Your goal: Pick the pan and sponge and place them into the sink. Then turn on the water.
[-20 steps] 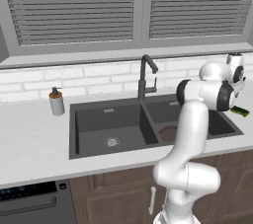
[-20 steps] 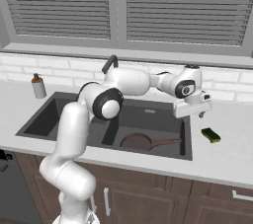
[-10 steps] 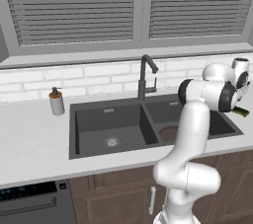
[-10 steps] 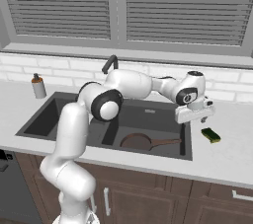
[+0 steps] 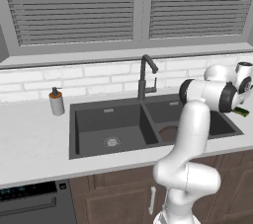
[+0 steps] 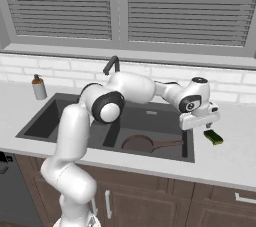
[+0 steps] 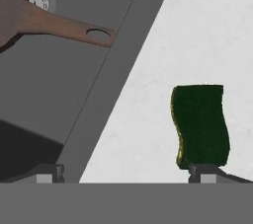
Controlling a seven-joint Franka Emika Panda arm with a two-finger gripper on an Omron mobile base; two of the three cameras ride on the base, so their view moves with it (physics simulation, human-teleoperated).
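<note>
Two task items: we see the pan (image 6: 140, 143) lying in the sink's (image 6: 65, 136) right basin, the sponge (image 6: 213, 136) on the table (image 6: 227, 153) beside it. Tool (image 6: 200, 120) hovers above the sponge, jaws wide, empty.

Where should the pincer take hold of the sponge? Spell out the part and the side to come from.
Take the sponge across its narrower width, at mid-length, coming straight down from above. It lies flat on the counter beside the sink, so only the side edges offer opposing faces. The open pincer probably spans that width.
</note>
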